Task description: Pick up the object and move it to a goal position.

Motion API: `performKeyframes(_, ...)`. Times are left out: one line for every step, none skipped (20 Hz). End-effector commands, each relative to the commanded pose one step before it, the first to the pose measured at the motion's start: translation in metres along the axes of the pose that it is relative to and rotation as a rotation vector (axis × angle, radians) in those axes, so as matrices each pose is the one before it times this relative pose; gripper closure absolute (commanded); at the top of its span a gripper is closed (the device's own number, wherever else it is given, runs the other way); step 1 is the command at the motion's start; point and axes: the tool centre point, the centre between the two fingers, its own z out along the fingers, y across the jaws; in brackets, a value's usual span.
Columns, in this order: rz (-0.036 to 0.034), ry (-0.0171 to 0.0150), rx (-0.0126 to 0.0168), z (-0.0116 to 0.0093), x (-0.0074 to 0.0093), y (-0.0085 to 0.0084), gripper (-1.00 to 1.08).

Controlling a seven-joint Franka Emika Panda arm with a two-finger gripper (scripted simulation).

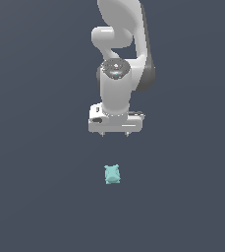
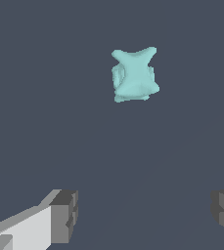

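The object [image 1: 112, 174] is a small pale teal lumpy blob with little corner nubs, lying on the dark grey floor. In the exterior view my white gripper [image 1: 115, 134] hangs above it, pointing down, with a clear gap between its short fingertips and the blob. The wrist view shows the object [image 2: 134, 74] ahead of the fingers, not between them. The gripper [image 2: 143, 215] is open, its two grey pads [image 2: 64, 215] far apart, with nothing held.
The white arm [image 1: 121, 49] rises behind the gripper toward the top of the exterior view. The plain dark grey floor [image 1: 35, 197] spreads all around the object.
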Motion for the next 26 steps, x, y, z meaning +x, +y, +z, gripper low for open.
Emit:
performKeyframes(0.0,0.0,0.0,0.0,0.0,0.00001,-0.92)
performKeyframes(0.0,0.0,0.0,0.00002,0.00005,-0.00071,-0.92)
performKeyframes(0.00119,0.00059,0.00187,-0.00032,0.00006,-0.00104,-0.92)
performKeyframes(0.00145,0.00068,0.00225,-0.00036,0.0001,-0.00216,-0.92)
performKeyframes(0.00203,0.00092,0.00313,-0.00051,0.00007,-0.003,-0.92)
performKeyframes(0.00265,0.00114,0.004,-0.00068,-0.00006,-0.00381,-0.92)
performKeyframes(0.00285,0.00113,0.00416,-0.00076,-0.00029,-0.00399,-0.92)
performKeyframes(0.00236,0.00085,0.00329,-0.00067,-0.00049,-0.00308,-0.92)
performKeyframes(0.0018,0.00058,0.00234,-0.00055,-0.00061,-0.00217,-0.92)
performKeyframes(0.00118,0.00032,0.00136,-0.0004,-0.00062,-0.00128,-0.92)
performKeyframes(0.00051,0.0001,0.00045,-0.00022,-0.00045,-0.00042,-0.92)
performKeyframes(0.0,0.0,0.0,-0.00006,-0.00013,0.00021,-0.92)
performKeyframes(-0.00039,-0.00014,-0.00056,0.00016,0.00022,0.00038,-0.92)
performKeyframes(-0.00074,-0.00013,-0.00063,0.00028,0.00055,0.00033,-0.92)
performKeyframes(-0.00061,-0.00005,-0.00032,0.00034,0.00089,0.00045,-0.92)
performKeyframes(-0.00064,-0.00003,-0.00026,0.00046,0.00122,0.00044,-0.92)
performKeyframes(-0.00114,-0.00002,-0.00038,0.00059,0.00154,0.00015,-0.92)
performKeyframes(-0.00116,0.0,-0.0003,0.0007,0.00187,0.00023,-0.92)
performKeyframes(-0.00134,0.00001,-0.00032,0.00083,0.00218,0.00023,-0.92)
performKeyframes(-0.00149,0.00001,-0.00039,0.00096,0.00247,0.00035,-0.92)
performKeyframes(-0.00175,-0.00002,-0.00053,0.00112,0.00278,0.00048,-0.92)
performKeyframes(-0.00207,-0.00004,-0.00069,0.00129,0.00307,0.00057,-0.92)
performKeyframes(-0.00217,-0.00005,-0.00074,0.00144,0.00335,0.00073,-0.92)
performKeyframes(-0.00246,-0.00005,-0.0008,0.00161,0.00363,0.00069,-0.92)
performKeyframes(-0.00255,-0.00005,-0.00082,0.00178,0.00391,0.00081,-0.92)
performKeyframes(-0.00286,-0.00006,-0.00093,0.00197,0.00417,0.00083,-0.92)
